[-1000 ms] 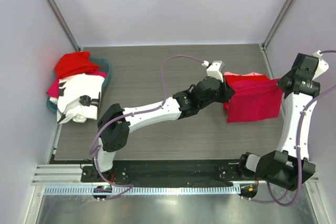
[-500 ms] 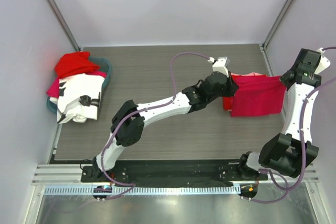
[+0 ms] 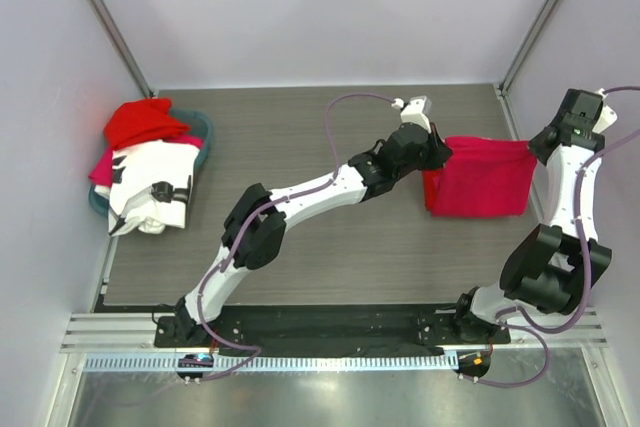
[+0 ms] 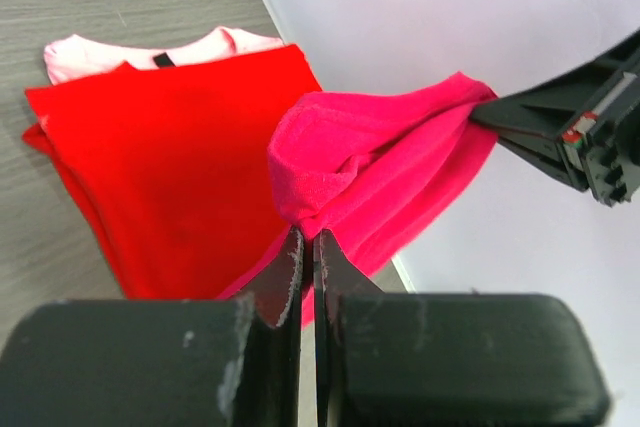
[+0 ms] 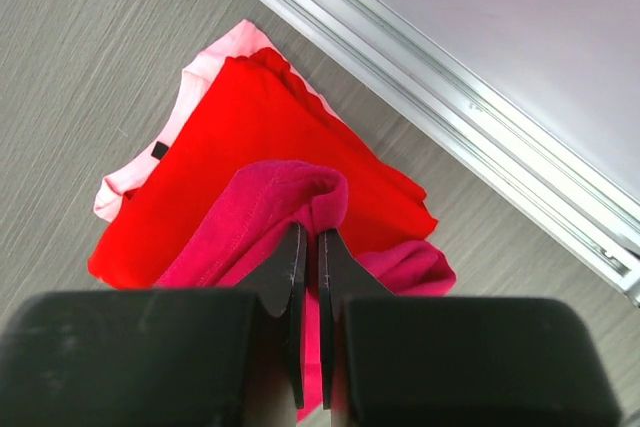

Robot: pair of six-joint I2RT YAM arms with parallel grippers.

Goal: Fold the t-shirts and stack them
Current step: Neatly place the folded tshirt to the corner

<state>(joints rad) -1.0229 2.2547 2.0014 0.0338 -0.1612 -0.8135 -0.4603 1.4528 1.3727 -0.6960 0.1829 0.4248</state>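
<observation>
The left hand is clenching one bunched corner of the crimson-pink t-shirt and the right hand is pinching the opposite corner, so the cloth is hanging stretched between them over the far right part of the tabletop. Beneath it, a folded red t-shirt is lying on a pale pink t-shirt. Well apart on the left, a white printed t-shirt is draping over the teal basket.

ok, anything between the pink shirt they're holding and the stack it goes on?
Nothing visible. The left gripper and right gripper are both shut on the crimson-pink t-shirt, stretched between them over the stack. The red t-shirt on top, lying over the pale pink t-shirt, shows nothing else on it.
</observation>
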